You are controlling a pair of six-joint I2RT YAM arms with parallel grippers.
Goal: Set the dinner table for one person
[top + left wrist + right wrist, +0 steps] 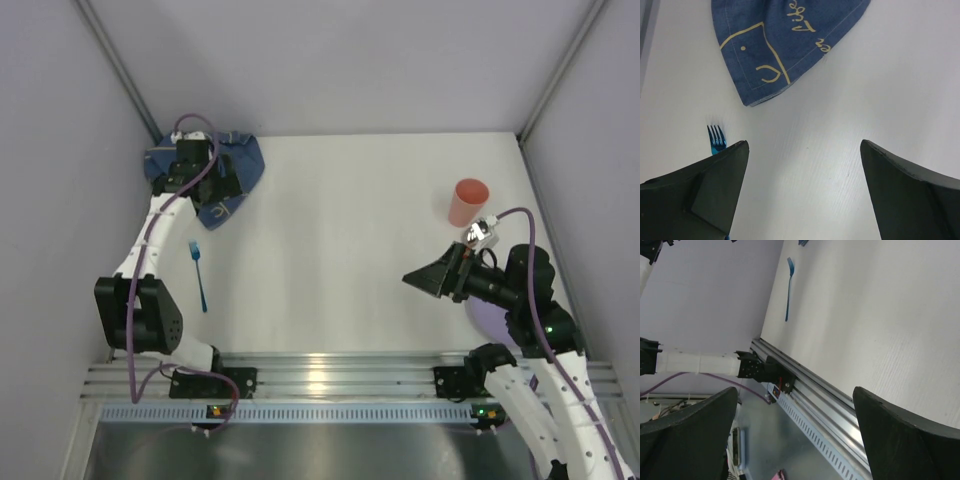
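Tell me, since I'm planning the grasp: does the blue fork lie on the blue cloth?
No, the fork lies on the bare white table, clear of the cloth.

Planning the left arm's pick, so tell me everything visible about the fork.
The fork is glossy, metallic-looking blue, slim, with four tines. It lies flat on the white table, tines toward the far side, handle toward the near edge. It sits just nearer than the blue cloth and does not touch it. Nothing grips it.
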